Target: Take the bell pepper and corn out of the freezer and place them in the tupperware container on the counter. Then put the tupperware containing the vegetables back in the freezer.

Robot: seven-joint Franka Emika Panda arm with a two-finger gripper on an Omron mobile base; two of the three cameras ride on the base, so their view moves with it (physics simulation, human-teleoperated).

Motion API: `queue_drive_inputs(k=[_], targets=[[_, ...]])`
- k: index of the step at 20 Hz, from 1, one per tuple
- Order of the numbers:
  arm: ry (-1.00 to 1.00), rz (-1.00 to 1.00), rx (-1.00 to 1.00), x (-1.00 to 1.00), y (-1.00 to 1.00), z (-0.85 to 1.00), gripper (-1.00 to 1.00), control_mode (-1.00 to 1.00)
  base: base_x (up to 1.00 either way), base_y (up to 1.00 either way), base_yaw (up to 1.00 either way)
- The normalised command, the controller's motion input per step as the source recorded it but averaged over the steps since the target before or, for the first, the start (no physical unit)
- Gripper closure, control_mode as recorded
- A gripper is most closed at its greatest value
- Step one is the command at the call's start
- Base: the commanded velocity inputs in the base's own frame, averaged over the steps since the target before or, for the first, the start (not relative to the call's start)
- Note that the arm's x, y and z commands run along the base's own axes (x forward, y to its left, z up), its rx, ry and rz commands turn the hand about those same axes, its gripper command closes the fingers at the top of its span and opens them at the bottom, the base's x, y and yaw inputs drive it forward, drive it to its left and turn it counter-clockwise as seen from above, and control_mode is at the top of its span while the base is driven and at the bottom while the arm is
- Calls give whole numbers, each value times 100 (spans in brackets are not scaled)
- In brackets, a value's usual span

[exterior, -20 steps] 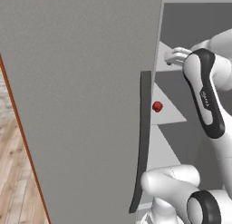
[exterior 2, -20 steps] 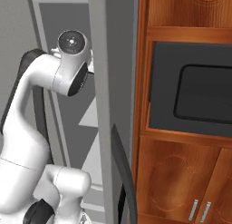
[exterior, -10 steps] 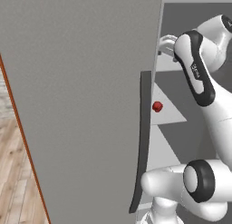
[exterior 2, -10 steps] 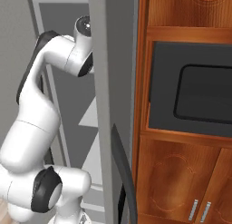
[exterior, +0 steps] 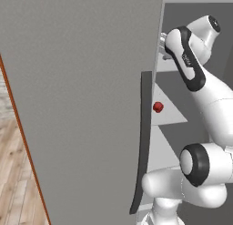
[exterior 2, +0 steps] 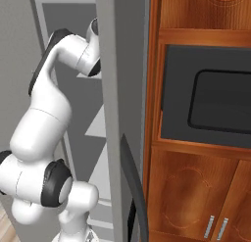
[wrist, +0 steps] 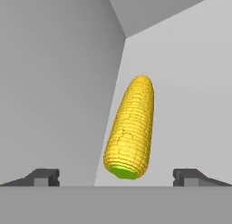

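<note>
Tall grey freezer (exterior: 91, 105) w/ flat door swung open, long dark vertical handle (exterior: 142, 142). Inside: small rounded red bell pepper (exterior: 158, 107) on a pale grey shelf (exterior: 170, 112); elongated yellow corn cob (wrist: 130, 128) lies on a pale shelf by the freezer wall. Gripper (wrist: 116, 175) wide open, tips either side of cob's green end, holding nothing.

The corn (wrist: 130, 128) looked bumpy and matt yellow; the freezer (exterior: 86, 105) door was flat matt grey; the cabinet (exterior 2: 196, 197) was glossy brown wood.
</note>
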Motion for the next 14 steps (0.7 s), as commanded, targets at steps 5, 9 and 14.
queue_drive_inputs(k=[5, 9, 14], targets=[[1, 0, 0, 34, 8, -30, -100, -100, 0, 0, 0], [1, 0, 0, 13, 12, -36, -100, -100, 0, 0, 0], [5, 0, -6, 6, 38, -46, -100, -100, 0, 0, 0]])
